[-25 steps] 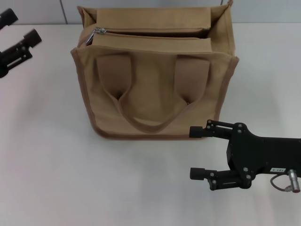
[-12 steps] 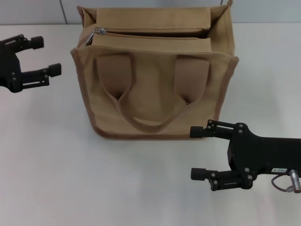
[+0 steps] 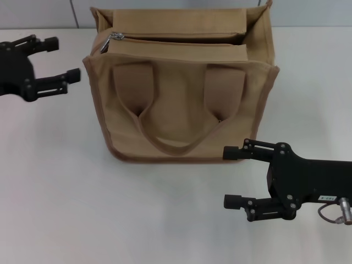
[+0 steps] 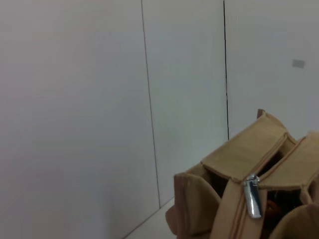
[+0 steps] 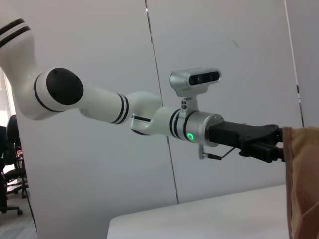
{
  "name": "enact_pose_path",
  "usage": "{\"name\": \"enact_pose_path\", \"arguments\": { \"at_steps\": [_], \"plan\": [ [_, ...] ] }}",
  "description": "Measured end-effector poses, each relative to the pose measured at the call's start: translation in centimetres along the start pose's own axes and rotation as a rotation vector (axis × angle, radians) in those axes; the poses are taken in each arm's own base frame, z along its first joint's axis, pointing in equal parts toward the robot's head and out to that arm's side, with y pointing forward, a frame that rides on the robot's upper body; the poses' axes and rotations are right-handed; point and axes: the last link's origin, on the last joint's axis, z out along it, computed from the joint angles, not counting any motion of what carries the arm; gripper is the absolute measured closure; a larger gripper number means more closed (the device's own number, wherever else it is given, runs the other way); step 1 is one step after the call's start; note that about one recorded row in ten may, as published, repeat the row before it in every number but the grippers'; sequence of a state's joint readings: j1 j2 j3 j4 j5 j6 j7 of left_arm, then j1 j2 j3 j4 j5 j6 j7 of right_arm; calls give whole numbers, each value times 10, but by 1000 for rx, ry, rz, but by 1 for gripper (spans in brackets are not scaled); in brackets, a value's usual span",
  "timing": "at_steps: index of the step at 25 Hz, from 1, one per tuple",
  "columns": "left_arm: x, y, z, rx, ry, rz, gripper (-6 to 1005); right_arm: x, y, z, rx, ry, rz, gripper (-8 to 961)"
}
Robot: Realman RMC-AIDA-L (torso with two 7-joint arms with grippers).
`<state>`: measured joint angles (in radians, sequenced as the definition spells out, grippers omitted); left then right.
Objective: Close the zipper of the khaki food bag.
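The khaki food bag [image 3: 181, 104] stands upright on the white table, handles facing me. Its zipper [image 3: 176, 39] runs along the top and lies open, with the silver slider [image 3: 115, 37] at the bag's left end. The slider also shows in the left wrist view [image 4: 252, 197] between the two spread flaps. My left gripper [image 3: 63, 59] is open, at the left of the bag near its top corner, a short gap away. My right gripper [image 3: 232, 177] is open and empty, low in front of the bag's right bottom corner.
The white table [image 3: 60, 187] spreads around the bag. A grey panelled wall [image 4: 99, 99] stands behind. The right wrist view shows my left arm [image 5: 124, 112] reaching toward the bag's edge [image 5: 301, 179].
My left gripper has moved right and down toward the bag's top left corner. The right arm and the bag have not moved.
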<state>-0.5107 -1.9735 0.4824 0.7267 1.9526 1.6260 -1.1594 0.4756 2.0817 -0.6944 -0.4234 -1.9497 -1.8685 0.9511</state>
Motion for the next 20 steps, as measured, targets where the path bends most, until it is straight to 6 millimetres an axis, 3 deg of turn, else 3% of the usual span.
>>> {"name": "enact_pose_path", "arguments": {
  "at_steps": [12,20],
  "plan": [
    [1,10,48,-23,-6,35,250,0,0,-1,2,-6,2,119],
    [-3,9,49,8,-12,35,256,0,2,-4,13,-15,6,119]
  ]
}}
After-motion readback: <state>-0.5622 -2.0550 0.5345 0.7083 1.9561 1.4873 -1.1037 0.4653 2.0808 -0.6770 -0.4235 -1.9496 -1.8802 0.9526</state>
